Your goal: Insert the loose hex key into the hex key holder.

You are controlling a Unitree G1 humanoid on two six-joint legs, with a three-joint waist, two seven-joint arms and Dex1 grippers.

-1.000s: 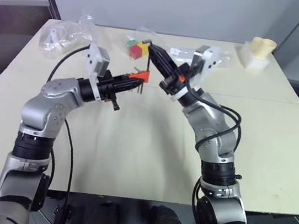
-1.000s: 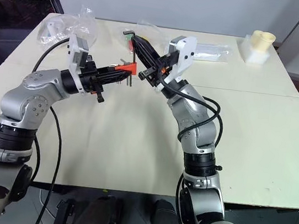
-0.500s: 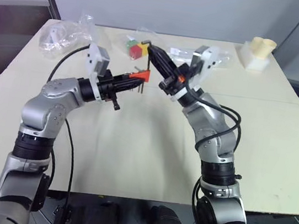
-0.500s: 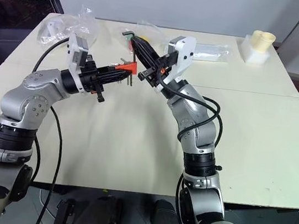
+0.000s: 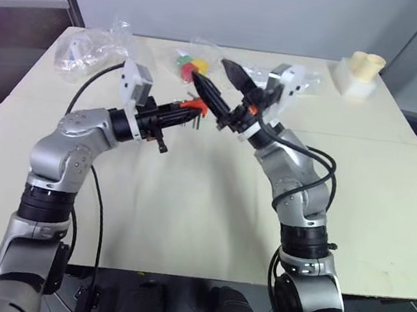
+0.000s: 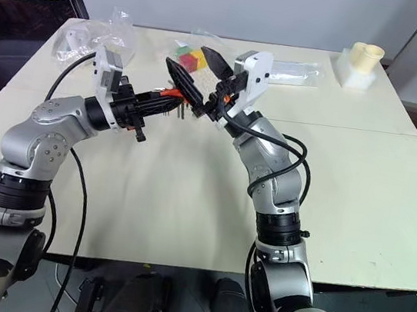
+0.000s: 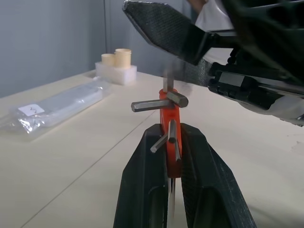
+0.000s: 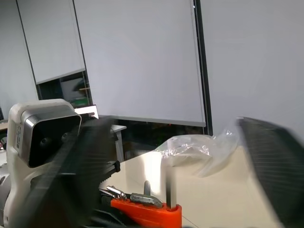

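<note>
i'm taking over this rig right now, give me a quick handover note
Left end effector: shut on the hex key holder, held up above the table.
Right end effector: open, fingers spread just above the holder, gripping nothing.
Loose hex key: standing upright in the end of the holder; the right wrist view shows its shaft rising from the orange block. How deep it sits cannot be told.
Done: key placed in the holder and let go.
Left: check that the key is seated, draw the right arm clear, set the holder down.
</note>
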